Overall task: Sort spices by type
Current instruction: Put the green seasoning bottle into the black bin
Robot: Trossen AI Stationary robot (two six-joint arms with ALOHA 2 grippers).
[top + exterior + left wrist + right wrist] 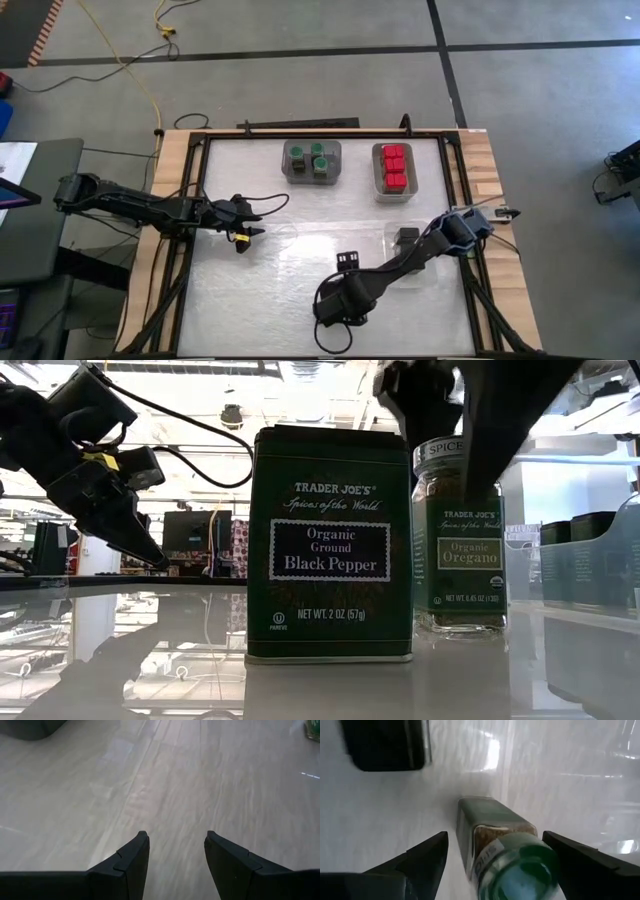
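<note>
With the right pincer (492, 865) spread wide around the oregano jar (505, 850) at lower centre of the high view, and the left pincer (175, 855) open and empty at mid-left, an off-centre close may tip the jar against the pepper tin (330, 545).

Pepper tin (330, 545) beside oregano jar (460, 535) (narrow gap); table centre (300, 270) free.

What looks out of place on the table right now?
Nothing is spilled or tipped. The oregano jar and the black pepper tin stand upright on the open table, still outside the bins. The right hand is open around the jar; the left hand is open and empty.
</note>
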